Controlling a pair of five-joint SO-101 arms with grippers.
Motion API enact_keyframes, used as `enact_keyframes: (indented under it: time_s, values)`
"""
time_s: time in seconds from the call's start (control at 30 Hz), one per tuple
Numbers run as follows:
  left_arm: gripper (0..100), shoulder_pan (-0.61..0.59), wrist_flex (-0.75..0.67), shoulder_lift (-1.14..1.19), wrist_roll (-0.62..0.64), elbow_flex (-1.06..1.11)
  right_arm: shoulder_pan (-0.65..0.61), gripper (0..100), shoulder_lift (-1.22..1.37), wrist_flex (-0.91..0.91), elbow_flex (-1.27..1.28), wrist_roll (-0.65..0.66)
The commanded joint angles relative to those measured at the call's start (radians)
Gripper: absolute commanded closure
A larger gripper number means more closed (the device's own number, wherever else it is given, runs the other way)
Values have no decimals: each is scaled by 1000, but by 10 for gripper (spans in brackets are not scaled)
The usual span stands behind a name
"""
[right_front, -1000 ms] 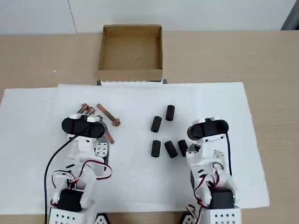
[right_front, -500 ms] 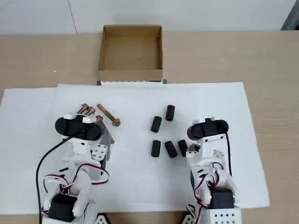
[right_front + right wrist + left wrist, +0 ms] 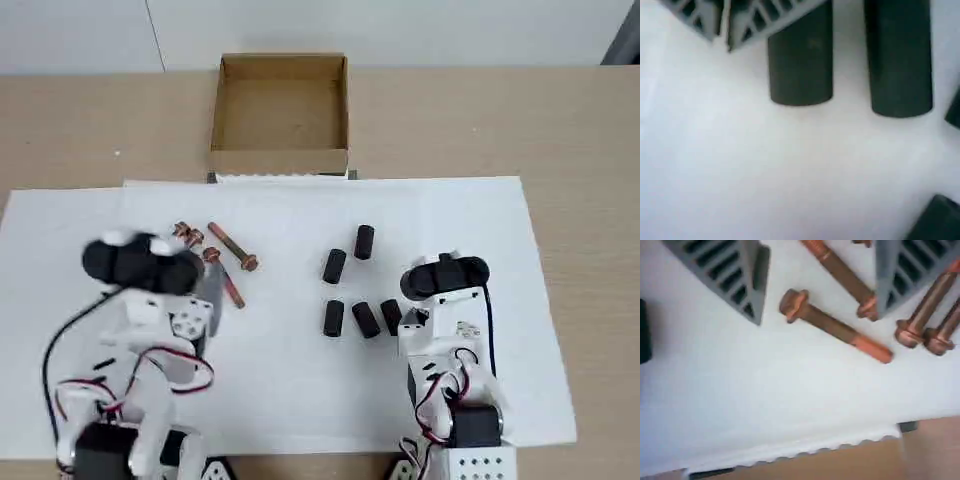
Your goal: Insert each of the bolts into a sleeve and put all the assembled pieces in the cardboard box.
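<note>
White paper sheet (image 3: 300, 370) spread over tan table (image 3: 580, 120)

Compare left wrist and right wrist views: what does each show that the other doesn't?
Left wrist: copper bolts lying on the white sheet, the left claw open above them, the sheet's edge and a brown strip beyond it; a dark shape at the frame edge is too cut off to identify. Right wrist: black sleeves lying side by side, the right claw shut near one. Shared: the white sheet under everything.
</note>
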Motion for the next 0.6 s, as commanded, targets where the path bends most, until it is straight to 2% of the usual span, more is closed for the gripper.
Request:
enact_keyframes:
  time_s: [0.0,0.13,0.3,0.57]
  values:
    - [855,-74,28,218,-6,-205,5,995,-18,-16,-6,11]
    - [855,-127,123,405,-8,-384,5,995,-18,-16,-6,11]
    - [855,-169,232,532,-9,-561,5,995,-18,-16,-6,11]
    - [855,-187,345,634,-5,-647,1,995,-18,-16,-6,11]
